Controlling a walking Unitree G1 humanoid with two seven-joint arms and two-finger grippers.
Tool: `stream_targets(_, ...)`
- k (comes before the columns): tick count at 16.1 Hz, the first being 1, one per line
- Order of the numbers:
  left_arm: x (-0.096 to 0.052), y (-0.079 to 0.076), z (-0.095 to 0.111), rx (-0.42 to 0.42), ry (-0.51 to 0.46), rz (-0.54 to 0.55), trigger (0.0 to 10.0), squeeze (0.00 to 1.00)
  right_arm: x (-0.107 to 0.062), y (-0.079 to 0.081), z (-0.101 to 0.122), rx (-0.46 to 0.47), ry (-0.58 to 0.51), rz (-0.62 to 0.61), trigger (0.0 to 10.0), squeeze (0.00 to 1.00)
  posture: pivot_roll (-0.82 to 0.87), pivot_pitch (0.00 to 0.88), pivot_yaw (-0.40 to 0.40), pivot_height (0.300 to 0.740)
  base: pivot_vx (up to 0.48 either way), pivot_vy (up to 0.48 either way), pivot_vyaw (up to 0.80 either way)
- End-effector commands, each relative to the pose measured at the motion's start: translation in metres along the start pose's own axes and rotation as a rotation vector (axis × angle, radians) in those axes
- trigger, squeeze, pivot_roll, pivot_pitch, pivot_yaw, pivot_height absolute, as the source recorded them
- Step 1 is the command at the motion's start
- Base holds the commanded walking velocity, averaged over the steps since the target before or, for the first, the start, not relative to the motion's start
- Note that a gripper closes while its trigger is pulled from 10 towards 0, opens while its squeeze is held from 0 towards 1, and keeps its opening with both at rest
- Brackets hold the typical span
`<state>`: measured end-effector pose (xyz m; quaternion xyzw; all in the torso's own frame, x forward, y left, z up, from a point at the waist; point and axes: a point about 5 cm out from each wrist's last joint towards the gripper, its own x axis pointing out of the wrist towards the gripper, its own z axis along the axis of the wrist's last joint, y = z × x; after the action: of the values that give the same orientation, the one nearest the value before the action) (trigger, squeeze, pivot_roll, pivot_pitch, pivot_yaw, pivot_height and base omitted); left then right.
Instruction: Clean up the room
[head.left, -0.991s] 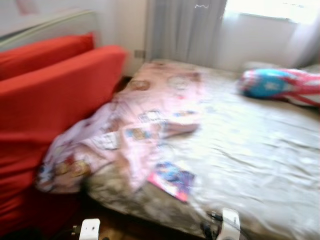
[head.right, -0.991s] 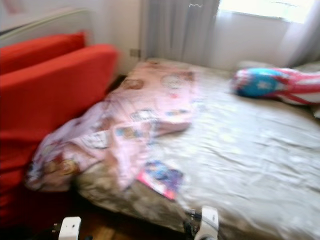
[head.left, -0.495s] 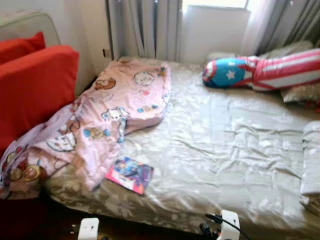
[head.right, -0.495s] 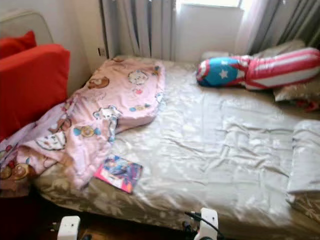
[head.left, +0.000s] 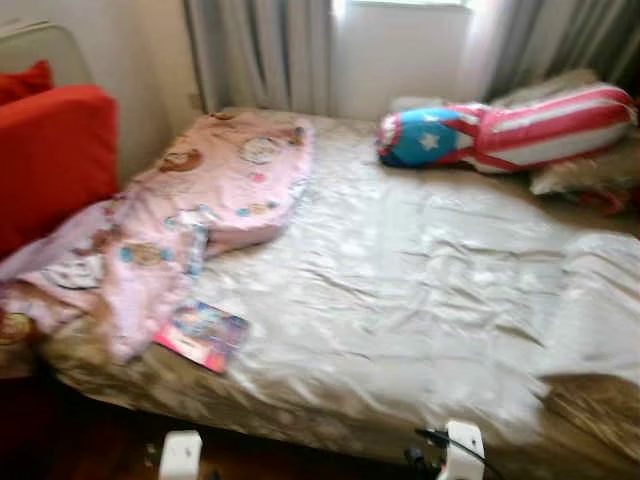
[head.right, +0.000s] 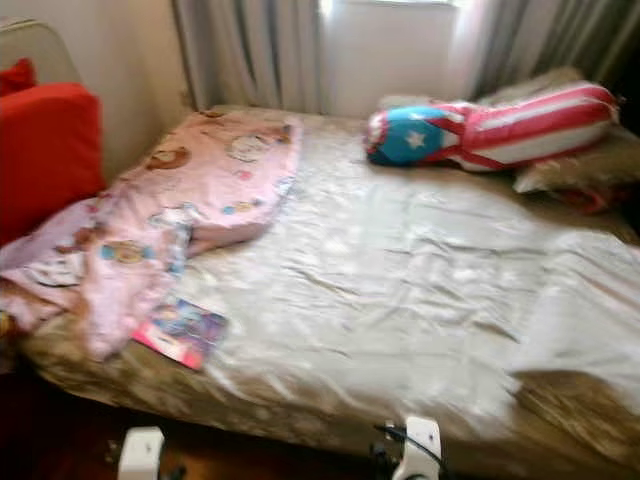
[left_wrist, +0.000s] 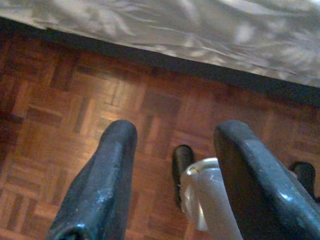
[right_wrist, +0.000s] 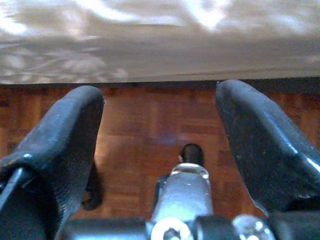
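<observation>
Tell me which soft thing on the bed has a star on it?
The long pillow by the window: its blue end carries a white star, with red and white stripes behind. The pink blanket shows cartoon animals, no star.

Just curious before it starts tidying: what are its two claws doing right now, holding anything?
Left gripper: jaws open, holding nothing, above the wooden floor.
Right gripper: jaws open, holding nothing.

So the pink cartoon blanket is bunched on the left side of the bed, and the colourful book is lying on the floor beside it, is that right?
Not quite. The pink cartoon blanket is bunched on the left side of the bed, but the colourful book lies on the bed itself, near its front edge beside the blanket, not on the floor. The left eye view shows this.
</observation>
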<state>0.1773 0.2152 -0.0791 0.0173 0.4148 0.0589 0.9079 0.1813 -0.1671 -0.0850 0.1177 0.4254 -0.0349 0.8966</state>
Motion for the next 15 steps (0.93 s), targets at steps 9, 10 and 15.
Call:
stream_targets(9,-0.0015,-0.0088,-0.0071,-0.002,0.017,-0.021,10.0,0.00,-0.0040,-0.0144,-0.0066,-0.017,0.025,-0.032,10.0,0.00,0.03,0.000,-0.032,0.740,0.000,-0.361,0.00)
stream_targets(10,-0.0016,-0.0086,-0.0074,0.001,0.018,-0.022,10.0,0.00,-0.0039,-0.0137,-0.0068,-0.017,0.026,-0.032,10.0,0.00,0.03,0.000,-0.031,0.740,0.000,-0.386,0.00)
stream_targets(15,-0.0021,-0.0086,-0.0088,0.004,0.020,-0.024,10.0,0.00,-0.0042,-0.0134,-0.0100,-0.028,0.049,-0.030,10.0,0.00,0.02,0.000,-0.027,0.740,0.000,-0.363,-0.45)
